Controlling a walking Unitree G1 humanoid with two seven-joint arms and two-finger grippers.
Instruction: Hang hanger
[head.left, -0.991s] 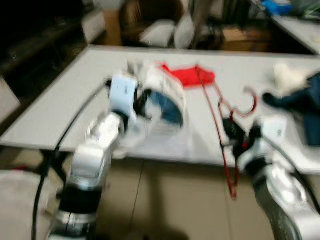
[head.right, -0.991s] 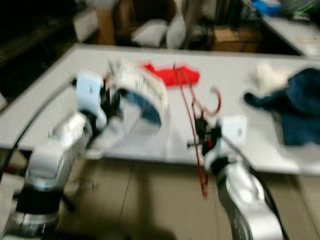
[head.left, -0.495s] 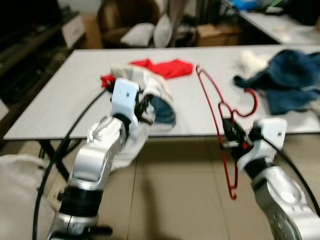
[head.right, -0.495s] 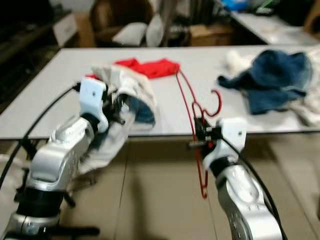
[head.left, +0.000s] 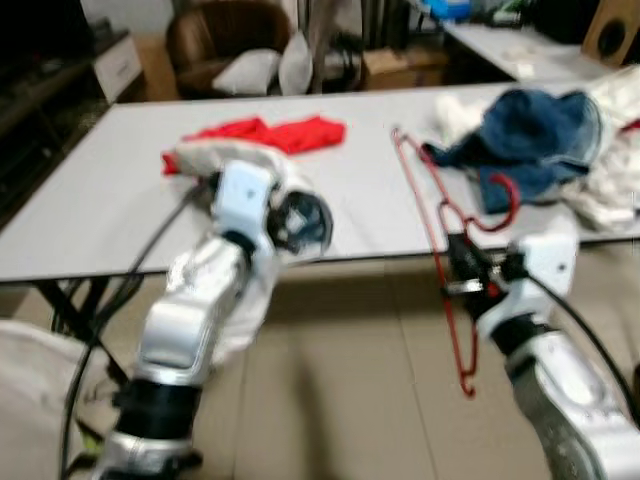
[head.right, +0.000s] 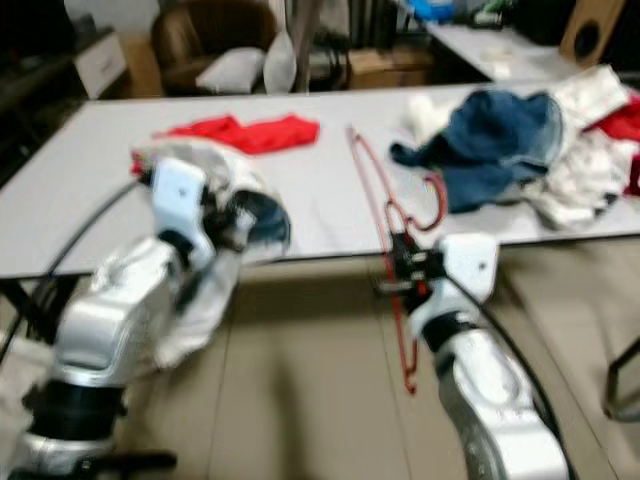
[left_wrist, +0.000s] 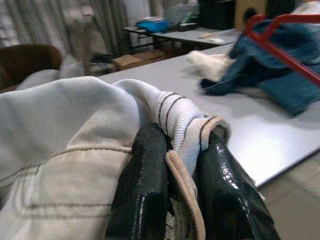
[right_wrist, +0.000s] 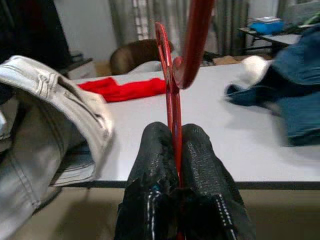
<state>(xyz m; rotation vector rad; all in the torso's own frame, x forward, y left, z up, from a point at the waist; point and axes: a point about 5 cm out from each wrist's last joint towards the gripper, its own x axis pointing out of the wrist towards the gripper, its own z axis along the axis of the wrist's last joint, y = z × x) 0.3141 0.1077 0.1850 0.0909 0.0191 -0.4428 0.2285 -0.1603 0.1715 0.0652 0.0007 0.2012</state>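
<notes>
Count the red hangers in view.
1: the red hanger is clamped in the right hand, at the near edge of the table. Others could hide under the clothes pile.

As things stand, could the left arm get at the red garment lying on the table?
Probably not yet. The left tool is shut on the pale jeans, so it has no free grip, and that bundle hangs between it and the red garment farther back on the table.

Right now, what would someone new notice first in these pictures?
Probably the red hanger, pinched upright in the right gripper at the near edge of the table. Next, the pale denim garment clamped in the left gripper, hanging off that edge. Behind lie a red cloth and a blue clothes pile.
</notes>
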